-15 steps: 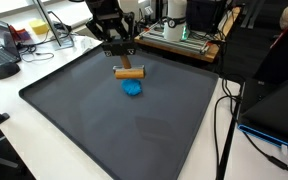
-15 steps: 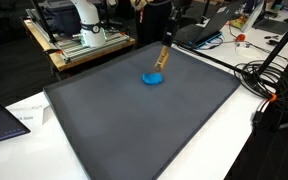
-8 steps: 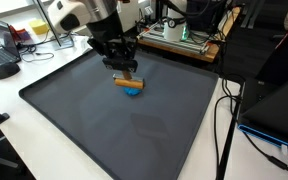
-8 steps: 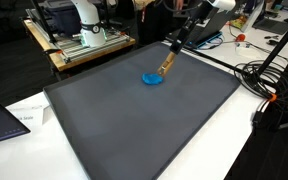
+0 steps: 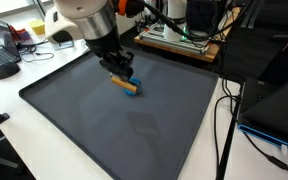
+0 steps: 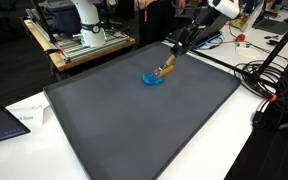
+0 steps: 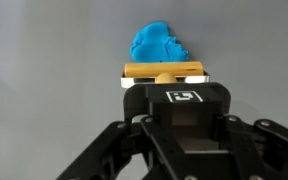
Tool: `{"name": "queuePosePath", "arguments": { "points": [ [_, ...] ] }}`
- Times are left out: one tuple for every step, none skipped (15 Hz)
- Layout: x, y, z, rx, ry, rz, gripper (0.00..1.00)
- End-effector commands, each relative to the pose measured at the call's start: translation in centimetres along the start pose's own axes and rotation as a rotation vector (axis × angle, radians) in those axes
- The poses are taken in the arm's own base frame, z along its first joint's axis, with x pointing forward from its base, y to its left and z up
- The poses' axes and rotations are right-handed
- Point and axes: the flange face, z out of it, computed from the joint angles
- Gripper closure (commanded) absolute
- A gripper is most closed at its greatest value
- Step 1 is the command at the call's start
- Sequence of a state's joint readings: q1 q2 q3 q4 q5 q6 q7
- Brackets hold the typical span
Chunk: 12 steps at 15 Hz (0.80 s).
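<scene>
The gripper (image 5: 123, 75) is closed on a wooden stick (image 7: 162, 70), which is held above the edge of a blue lump (image 7: 156, 44) near the far side of the dark mat (image 5: 104, 125). The wrist view shows the gripper's fingers on both sides. In an exterior view the stick covers part of the lump.

We see a bright blue dough lump (image 7: 159, 45), a pale tan wooden roller (image 7: 164, 70), a plain, unpatterned dark grey mat (image 7: 44, 50), a matte black gripper (image 7: 164, 82) with a white square mark, and a white arm (image 5: 84, 12).
</scene>
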<state>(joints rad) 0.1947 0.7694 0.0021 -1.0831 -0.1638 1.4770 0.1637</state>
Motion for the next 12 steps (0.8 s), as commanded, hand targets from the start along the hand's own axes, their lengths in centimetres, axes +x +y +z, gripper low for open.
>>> {"name": "queuePosePath", "arguments": {
  "points": [
    [0.3,-0.7,-0.8,-0.081,-0.026,0.099,0.78],
    [0.1,-1.1,-0.9,-0.102,-0.028,0.113,0.78],
    [0.0,-1.5,-1.1,-0.12,-0.02,0.123,0.78],
    [-0.1,-2.2,-1.4,-0.145,-0.006,0.126,0.78],
    [-0.2,-2.9,-1.6,-0.157,0.016,0.101,0.78],
    [-0.5,-3.6,-1.8,-0.179,0.03,0.101,0.78],
    [-0.8,-4.4,-1.9,-0.193,0.043,0.099,0.78],
    [-1.1,-5.2,-2.0,-0.205,0.053,0.093,0.78],
    [-1.3,-5.8,-2.2,-0.214,0.062,0.097,0.78],
    [-1.7,-6.7,-2.4,-0.228,0.082,0.09,0.78],
    [-2.0,-7.6,-2.7,-0.242,0.102,0.081,0.78],
    [-2.2,-8.4,-2.8,-0.252,0.118,0.074,0.78]
  ]
}}
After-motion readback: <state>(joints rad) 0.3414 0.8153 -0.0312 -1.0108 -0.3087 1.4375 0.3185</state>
